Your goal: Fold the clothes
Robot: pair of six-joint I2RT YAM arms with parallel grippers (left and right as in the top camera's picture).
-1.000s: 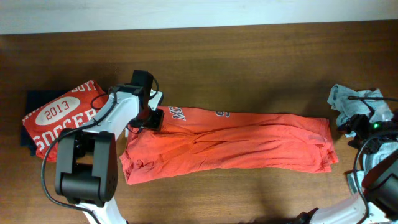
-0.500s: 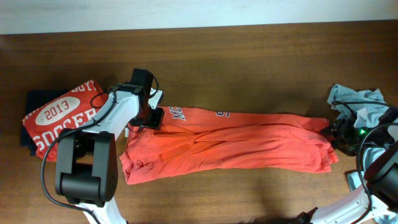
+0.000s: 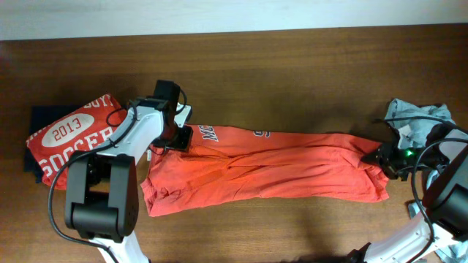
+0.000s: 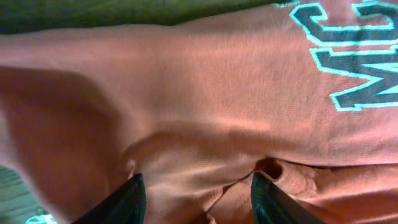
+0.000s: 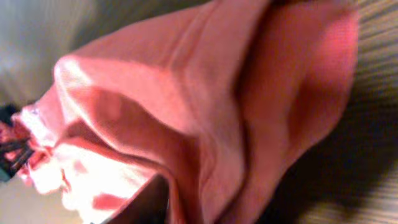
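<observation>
The large orange-red T-shirt (image 3: 278, 164) lies folded lengthwise in a long strip across the table. My left gripper (image 3: 178, 139) rests on its upper left corner by the printed letters. In the left wrist view the fingers (image 4: 127, 202) stand apart and press on puckered orange cloth (image 4: 205, 93). My right gripper (image 3: 382, 158) is at the shirt's right end. In the right wrist view bunched orange cloth (image 5: 205, 93) fills the jaws and hides one finger; the gripper (image 5: 205, 208) is closing on it.
A red "SOCCER" shirt (image 3: 69, 139) lies folded at the far left on a dark navy one (image 3: 36, 115). A light grey-blue shirt (image 3: 420, 120) is crumpled at the right edge, just behind my right arm. The table (image 3: 292, 66) is brown wood.
My right gripper has moved left from the table's right edge onto the shirt's right end and is closing to take hold; that end has drawn slightly left. The left arm has not moved.
</observation>
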